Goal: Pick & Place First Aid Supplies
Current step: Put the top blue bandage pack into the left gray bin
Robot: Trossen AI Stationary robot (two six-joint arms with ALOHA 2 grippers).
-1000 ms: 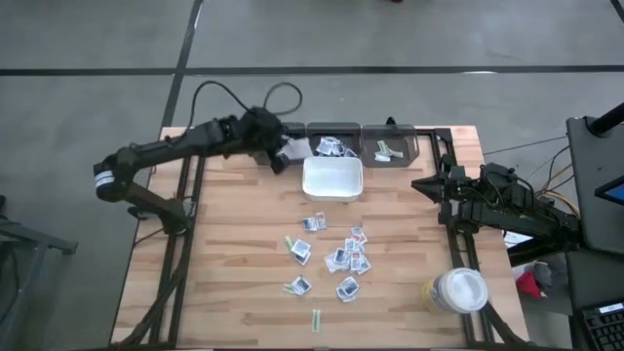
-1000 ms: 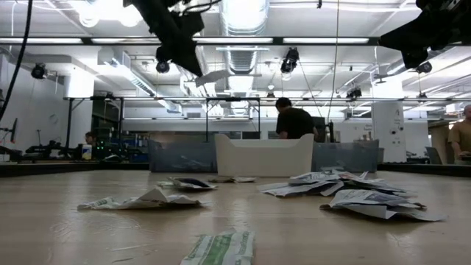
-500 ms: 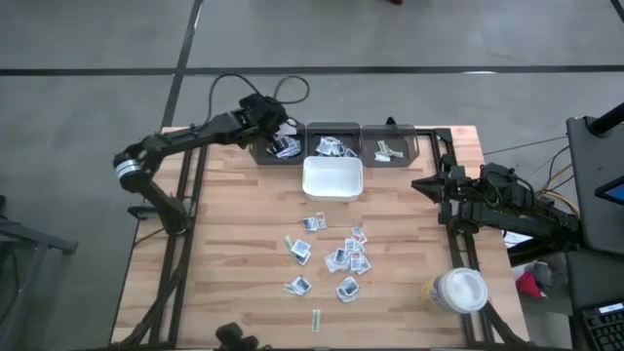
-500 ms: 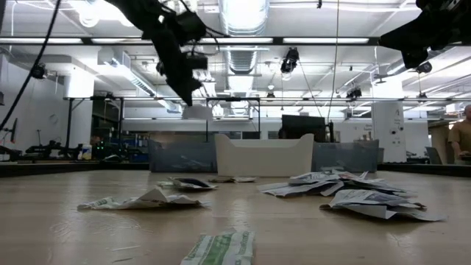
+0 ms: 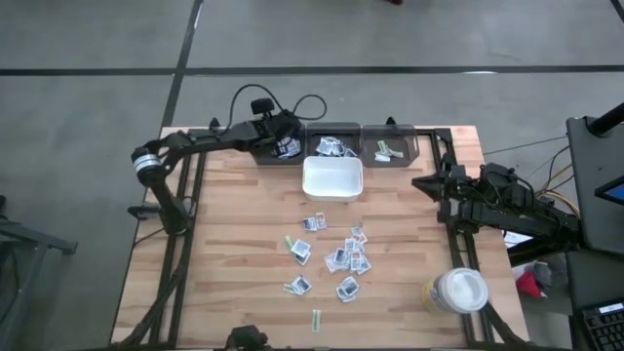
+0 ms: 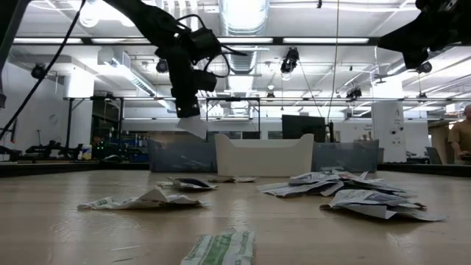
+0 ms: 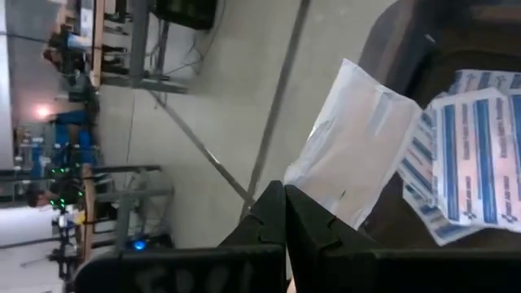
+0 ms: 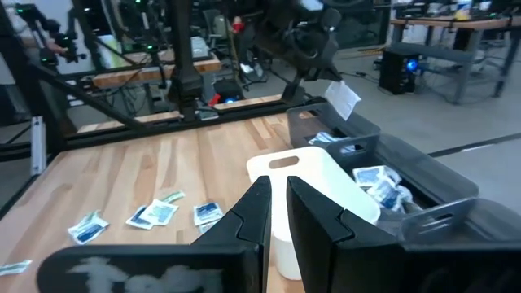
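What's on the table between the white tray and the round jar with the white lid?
In the high view, the loose cluster of first aid packets lies between the white tray and the jar; otherwise bare wood.

packet in left gripper: plain white
packets beyond it: white, blue stripes
tray: white
table: pale wood planks
jar: white lid, yellowish body

- Three dark plastic bins line the wooden tabletop far edge.
- White square tray sits just before the middle bin.
- Small flat packets lie scattered mid-tabletop.
- Round white-lidded jar stands at the near right.
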